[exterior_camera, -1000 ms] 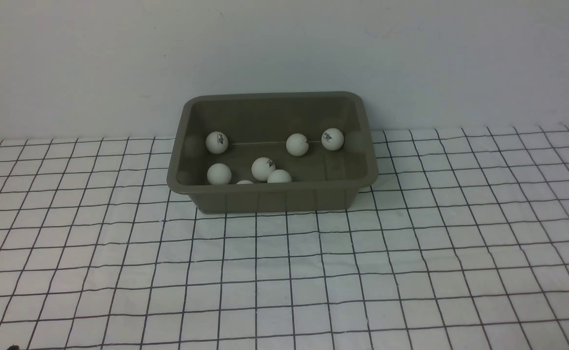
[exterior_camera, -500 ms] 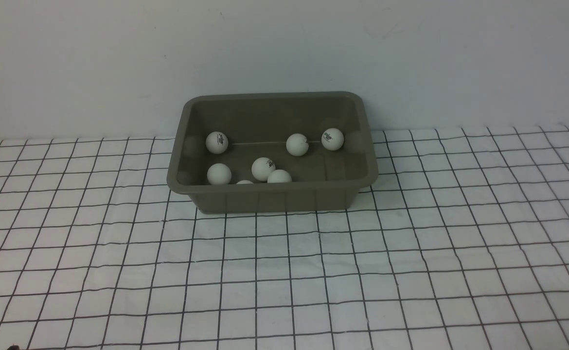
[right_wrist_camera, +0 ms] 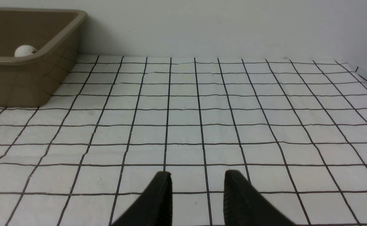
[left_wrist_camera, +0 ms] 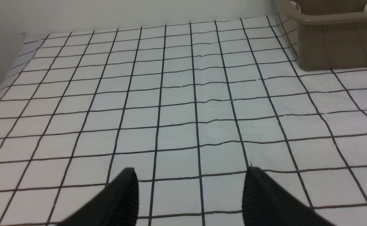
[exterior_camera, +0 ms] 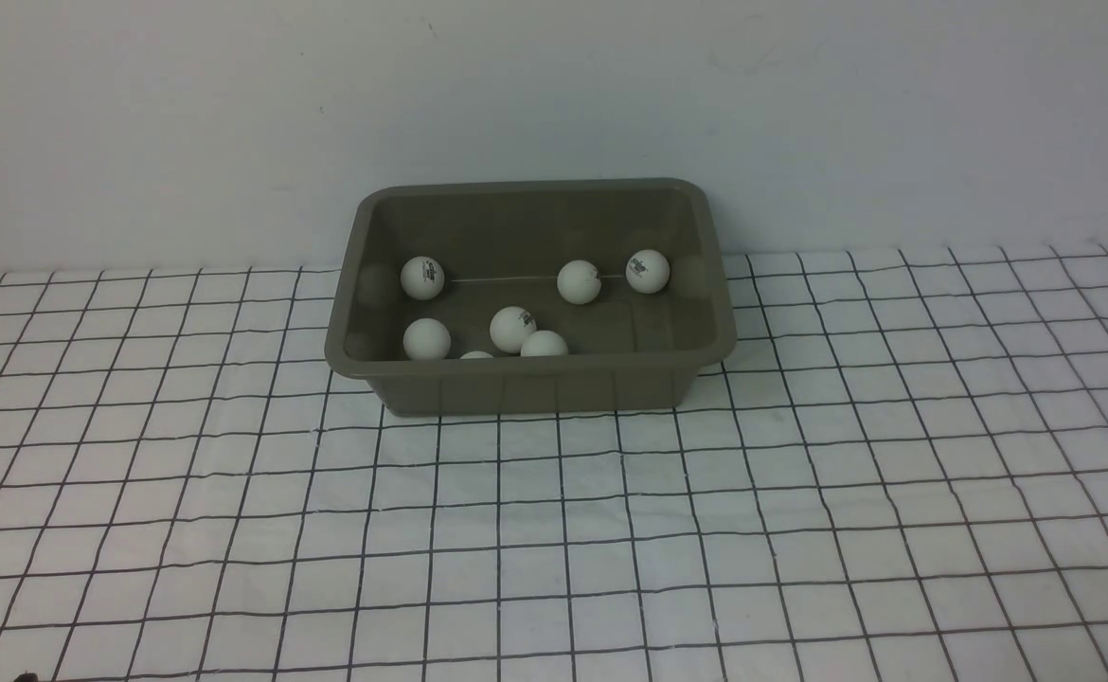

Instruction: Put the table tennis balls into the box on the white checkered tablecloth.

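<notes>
While seven balls [exterior_camera: 513, 328] sit inside the box [exterior_camera: 530, 384] on the tablecloth [exterior_camera: 554, 530], left gripper [left_wrist_camera: 191, 196] hangs open and empty; right gripper [right_wrist_camera: 197, 196] looks partly open, empty.

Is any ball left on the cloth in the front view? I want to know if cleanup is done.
No, all seven balls sit inside the box; the cloth around it holds none.

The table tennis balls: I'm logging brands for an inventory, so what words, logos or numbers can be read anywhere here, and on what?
No text can be read.
Table tennis balls: small dark printed marks, too small and blurred to read.
Box: no label visible.
White checkered tablecloth: only grid lines, no writing.
</notes>
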